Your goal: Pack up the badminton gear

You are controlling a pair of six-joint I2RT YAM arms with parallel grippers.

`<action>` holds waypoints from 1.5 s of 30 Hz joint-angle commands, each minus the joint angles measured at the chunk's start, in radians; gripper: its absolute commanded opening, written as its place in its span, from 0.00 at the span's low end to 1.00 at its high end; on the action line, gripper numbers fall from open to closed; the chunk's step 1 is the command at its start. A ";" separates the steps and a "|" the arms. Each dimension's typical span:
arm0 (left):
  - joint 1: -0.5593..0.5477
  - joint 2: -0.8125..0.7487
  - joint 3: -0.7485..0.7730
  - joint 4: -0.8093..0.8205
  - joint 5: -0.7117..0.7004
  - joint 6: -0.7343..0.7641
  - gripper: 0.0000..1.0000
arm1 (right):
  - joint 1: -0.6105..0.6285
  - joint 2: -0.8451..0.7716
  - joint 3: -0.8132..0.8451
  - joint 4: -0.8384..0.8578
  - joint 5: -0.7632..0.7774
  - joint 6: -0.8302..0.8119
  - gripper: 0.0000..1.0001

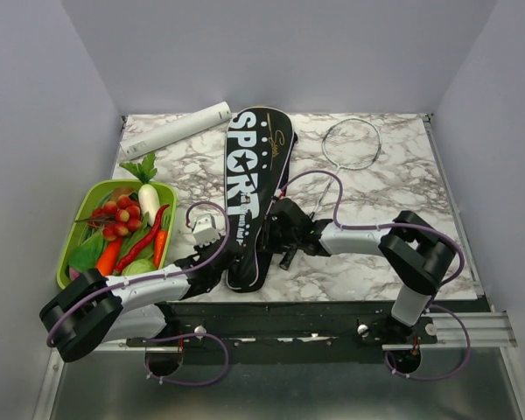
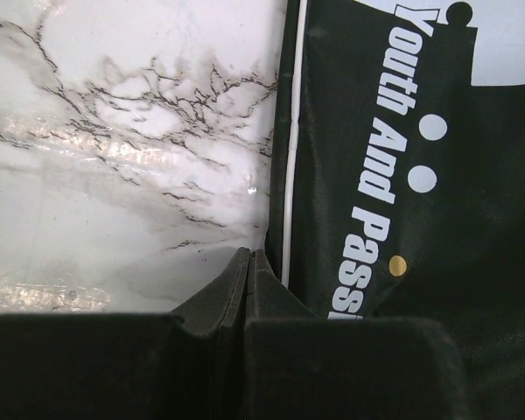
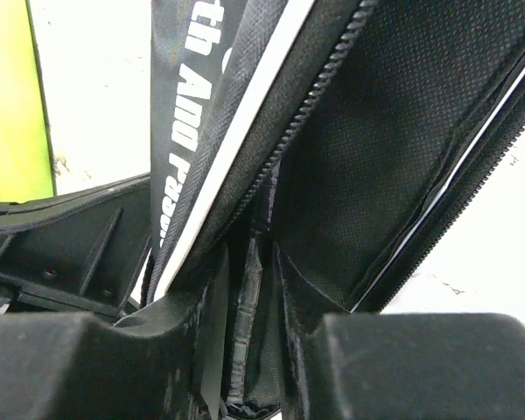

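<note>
The long black bag [image 1: 254, 175] lettered "SPORT" lies lengthwise at the table's middle. My right gripper [image 1: 283, 234] is at its right edge. In the right wrist view it [image 3: 252, 262] is closing on the bag's zipper edge, and the bag [image 3: 394, 131] gapes open showing its mesh inside. My left gripper [image 1: 223, 259] sits at the bag's left edge. In the left wrist view it [image 2: 249, 255] is shut, and its tips rest on the marble just left of the bag's [image 2: 437, 175] white piping. One racket [image 1: 352, 143] lies at the back right, its handle hidden under my right arm. The other racket is out of view.
A green tray [image 1: 73, 226] of toy vegetables stands at the left, also showing in the right wrist view [image 3: 9, 96]. A white tube [image 1: 179, 129] lies at the back left. Grey walls close in the table's back and sides.
</note>
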 commanded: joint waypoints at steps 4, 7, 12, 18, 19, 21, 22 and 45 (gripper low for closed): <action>-0.011 0.036 -0.005 -0.067 0.064 0.009 0.06 | 0.002 0.004 -0.006 0.042 -0.011 0.007 0.26; -0.011 0.039 -0.007 -0.060 0.065 0.009 0.06 | 0.003 0.008 -0.022 0.071 -0.026 0.015 0.21; -0.011 0.033 -0.005 -0.061 0.065 0.014 0.06 | 0.012 0.027 -0.063 0.189 -0.072 0.073 0.21; -0.013 0.027 -0.007 -0.067 0.071 0.014 0.06 | 0.023 0.088 -0.076 0.391 -0.123 0.141 0.20; -0.011 0.024 -0.008 -0.069 0.071 0.014 0.05 | 0.025 0.096 -0.068 0.413 -0.129 0.145 0.20; -0.011 0.021 -0.012 -0.067 0.073 0.012 0.05 | 0.031 0.122 -0.051 0.450 -0.152 0.153 0.21; -0.011 0.019 -0.013 -0.066 0.073 0.011 0.05 | 0.032 0.126 -0.037 0.455 -0.161 0.153 0.20; -0.008 -0.292 0.134 -0.350 -0.081 0.098 0.07 | 0.034 -0.307 0.021 -0.445 0.301 -0.057 0.57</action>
